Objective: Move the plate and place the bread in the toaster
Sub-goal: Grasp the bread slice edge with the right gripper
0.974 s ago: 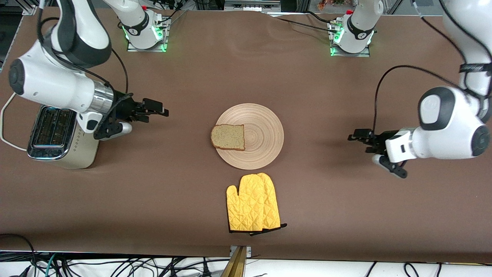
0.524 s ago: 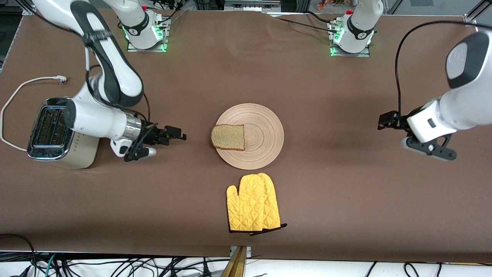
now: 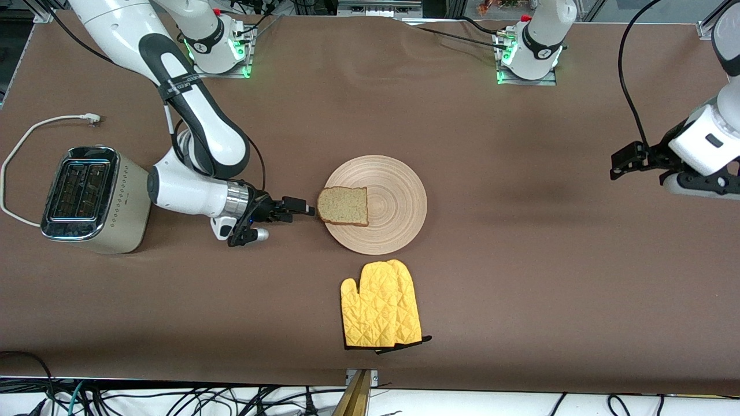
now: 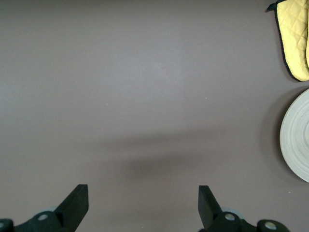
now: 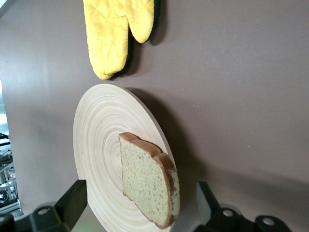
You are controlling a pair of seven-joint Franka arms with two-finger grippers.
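The toaster stands on the brown worktop at the right arm's end, its white cord looping beside it. The right pincer sits low between toaster and plate, just beside the bread, its fingers spread apart and not yet closed on the slice. The bread lies on the plate's edge nearest the toaster, overhanging the rim slightly. A yellow oven mitt lies nearer the front camera than the plate. The left pincer hangs over bare worktop at the left arm's end, well apart from the plate, its fingers wide apart, holding nothing.
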